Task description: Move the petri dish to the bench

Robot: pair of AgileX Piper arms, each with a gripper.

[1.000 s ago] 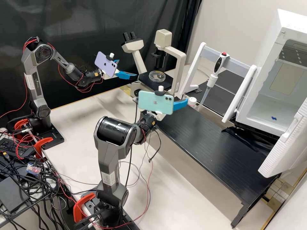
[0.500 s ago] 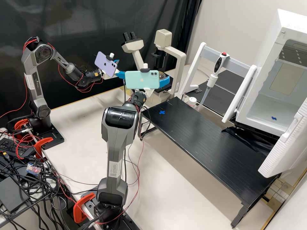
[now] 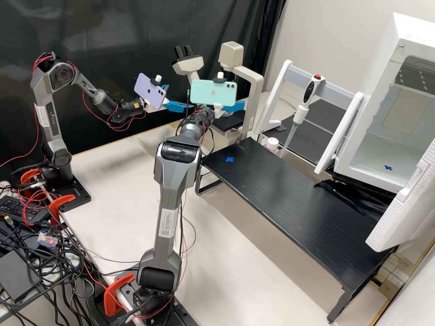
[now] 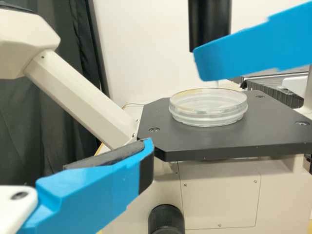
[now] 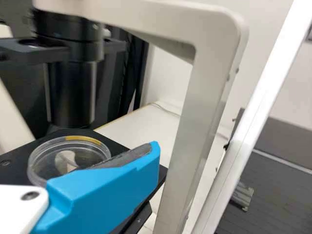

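At the left of the scene we find the left gripper (image 3: 181, 97) with its fingers apart and nothing between them. It stands to the left of the microscope (image 3: 257, 86), well apart from the dish.

Further right, the petri dish (image 4: 208, 113) sits level on the dark stage (image 4: 278, 141) of the microscope, under the black column. The dish is round, so we record no long axis; what matters is its rim and the side from which it is straddled.

The right gripper (image 3: 231, 106) is the nearer of the two. We note its blue finger (image 5: 112, 187) low over the stage at the right side of the dish, pad bare and turned towards the rim, and we judge these jaws to be apart. We cannot tell whether finger and rim touch. The dish therefore lies to the left of this finger, and in our judgement the right arm is the one placed to take it.

We consider the step in hand to be lining up for the grasp. The coming move calls for the rim to be centred between the two pads before closing; if off centre, the dish could slide on the stage or its upper part could shift.

To the right and nearer, we record the black bench (image 3: 290, 194) with a blue cross (image 3: 229, 159) by its left end, probably the place for setting down
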